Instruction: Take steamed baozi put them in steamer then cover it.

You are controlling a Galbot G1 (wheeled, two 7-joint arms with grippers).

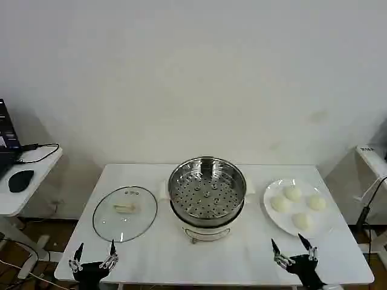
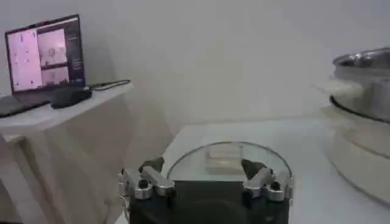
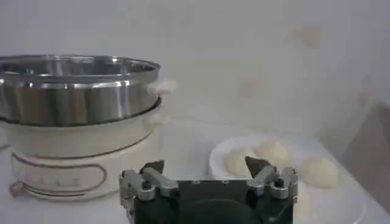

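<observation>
The steamer stands at the table's middle, a shiny steel pot with a perforated tray and a white base. Several cream-white steamed baozi lie on a white plate to its right. The clear glass cover with a cream handle lies flat to its left. My left gripper hovers open at the front edge, just before the cover. My right gripper hangs open at the front right, just before the plate; the baozi lie beyond its fingertips.
A side table with a laptop and a black mouse stands off the left end. Another white stand is at the far right. A white wall rises behind the table.
</observation>
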